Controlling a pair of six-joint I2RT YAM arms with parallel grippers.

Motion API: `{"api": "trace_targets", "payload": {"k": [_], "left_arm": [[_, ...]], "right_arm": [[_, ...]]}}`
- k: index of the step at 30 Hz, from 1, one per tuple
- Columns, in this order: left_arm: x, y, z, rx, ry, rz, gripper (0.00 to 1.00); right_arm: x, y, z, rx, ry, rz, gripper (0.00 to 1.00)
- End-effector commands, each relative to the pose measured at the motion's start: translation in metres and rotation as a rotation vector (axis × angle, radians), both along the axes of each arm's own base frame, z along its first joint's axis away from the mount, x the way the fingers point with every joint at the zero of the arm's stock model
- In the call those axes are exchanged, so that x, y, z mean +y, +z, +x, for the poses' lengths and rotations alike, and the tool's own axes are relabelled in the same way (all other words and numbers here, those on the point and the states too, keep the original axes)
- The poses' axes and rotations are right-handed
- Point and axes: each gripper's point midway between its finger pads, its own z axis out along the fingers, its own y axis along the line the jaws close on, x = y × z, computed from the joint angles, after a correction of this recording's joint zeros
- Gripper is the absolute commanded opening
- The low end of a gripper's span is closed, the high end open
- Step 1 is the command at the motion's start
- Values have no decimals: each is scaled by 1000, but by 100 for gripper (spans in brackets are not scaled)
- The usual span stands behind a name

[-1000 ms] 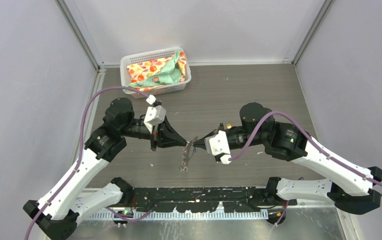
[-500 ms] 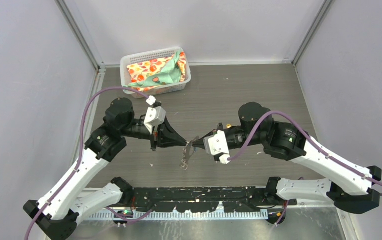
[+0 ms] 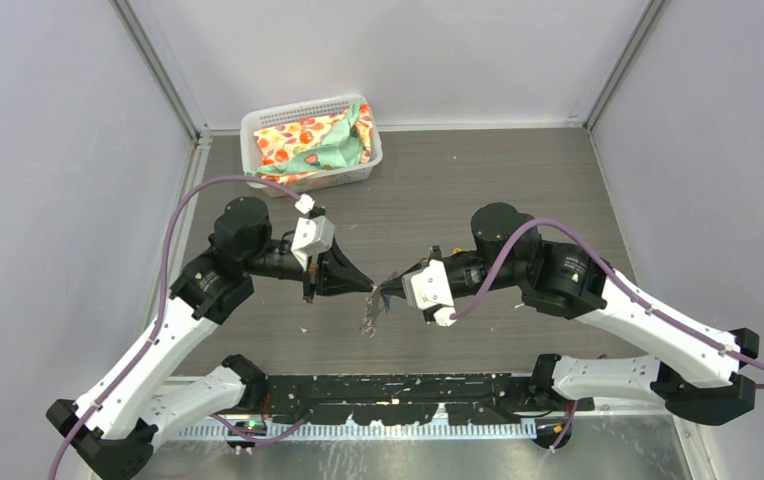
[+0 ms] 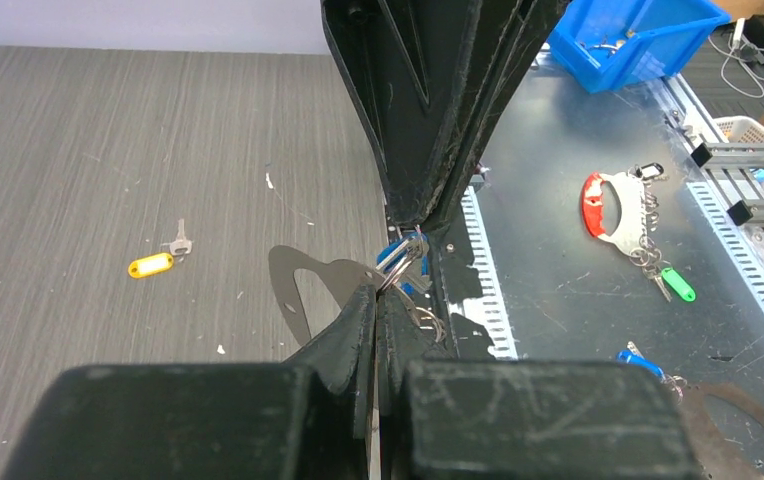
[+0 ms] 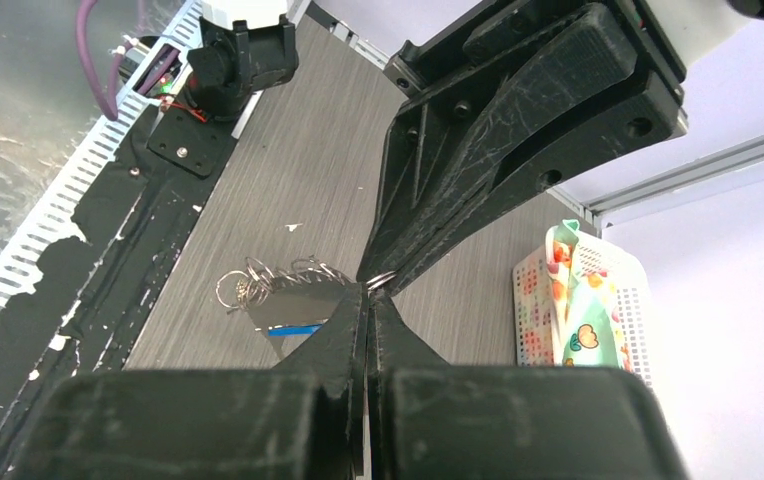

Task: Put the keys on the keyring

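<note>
Keyring held in mid-air where both closed grippers meet.
Your left gripper pinches its plate, and the right gripper seems clamped on the blue key. Twist gently, never tug. The yellow key lies at nine o'clock.

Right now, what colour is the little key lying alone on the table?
The key has a yellow-orange head, clearest in the left wrist view.

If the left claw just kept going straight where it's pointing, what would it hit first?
Most likely the right gripper: its tips sit nose to nose with the left gripper, with only the keyring between them.
</note>
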Motion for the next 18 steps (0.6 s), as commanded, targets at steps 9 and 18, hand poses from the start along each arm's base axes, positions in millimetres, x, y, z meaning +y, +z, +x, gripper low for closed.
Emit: {"api": "trace_targets", "payload": {"k": [9,18], "left_arm": [[0,3,-9,-43,-35,-9,0],[2,5,-19,-57,-87,-21,0]], "right_arm": [[12,35,7,-65,-6,114,1],[14,35,12,-70,-31,122,1]]}}
